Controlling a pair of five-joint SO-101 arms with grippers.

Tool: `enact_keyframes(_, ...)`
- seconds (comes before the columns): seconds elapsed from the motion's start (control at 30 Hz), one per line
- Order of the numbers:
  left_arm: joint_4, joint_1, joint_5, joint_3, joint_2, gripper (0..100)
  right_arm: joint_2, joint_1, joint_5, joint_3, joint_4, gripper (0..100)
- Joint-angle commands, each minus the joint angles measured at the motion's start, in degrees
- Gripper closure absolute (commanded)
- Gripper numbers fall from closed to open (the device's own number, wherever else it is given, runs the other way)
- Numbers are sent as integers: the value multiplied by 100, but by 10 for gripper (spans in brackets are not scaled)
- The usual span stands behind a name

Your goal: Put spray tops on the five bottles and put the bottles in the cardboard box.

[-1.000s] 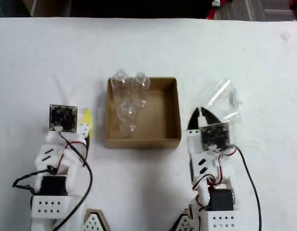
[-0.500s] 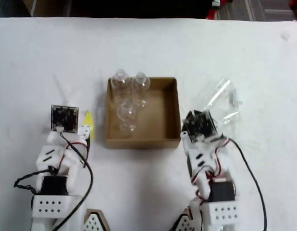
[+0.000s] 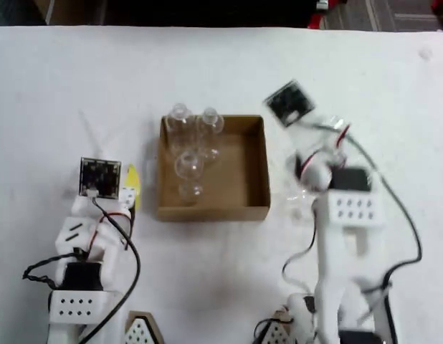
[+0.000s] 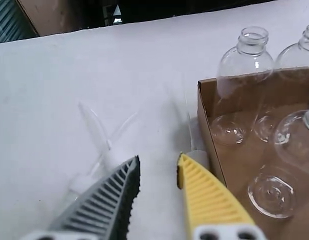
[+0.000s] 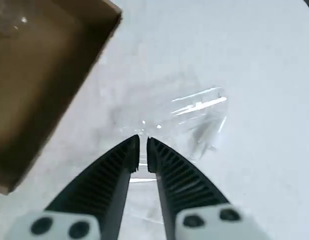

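The cardboard box (image 3: 267, 166) stands mid-table with three clear, uncapped bottles (image 3: 189, 168) upright in its left half. In the left wrist view the box wall (image 4: 210, 131) and a bottle (image 4: 244, 55) are close by. My left gripper (image 4: 158, 161) is open just left of the box, low over clear spray tops (image 4: 97, 136) lying on the cloth. My right arm (image 3: 289, 105) stretches out past the box's far right corner. Its gripper (image 5: 143, 143) is shut, with only a slit between the black fingers, just above a clear bottle (image 5: 197, 117) lying on the table.
A white cloth (image 3: 229, 64) covers the table. The box corner (image 5: 112, 12) lies close beside the right gripper. The right arm's white body (image 3: 348, 208) and its cables (image 3: 401, 215) hang over the table to the right of the box.
The right arm has swung forward from the front of the table to beyond the box's right side, and its fingers have gone from open to shut. The left arm has barely moved.
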Motion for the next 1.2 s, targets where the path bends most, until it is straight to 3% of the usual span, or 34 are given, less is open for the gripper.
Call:
enact_keyframes(0.0,-185,75,-79,-70,-101,879,1077,585,264,-1582,426,899)
enact_keyframes(0.1,-325,75,-88,-44,-84,879,1859,734,299,-2338,716,804)
enact_keyframes(0.23,-352,75,-97,-44,-75,879,2659,708,501,-3051,1033,781)
enact_keyframes(0.43,-352,75,-97,-35,-75,880,3398,391,2998,-3297,1675,779)
enact_keyframes(0.57,-360,75,-97,-35,-75,880,3705,453,3938,-3314,1648,779)
enact_keyframes(1.17,-369,75,-97,-35,-75,880,3829,716,3974,-3886,1464,783)
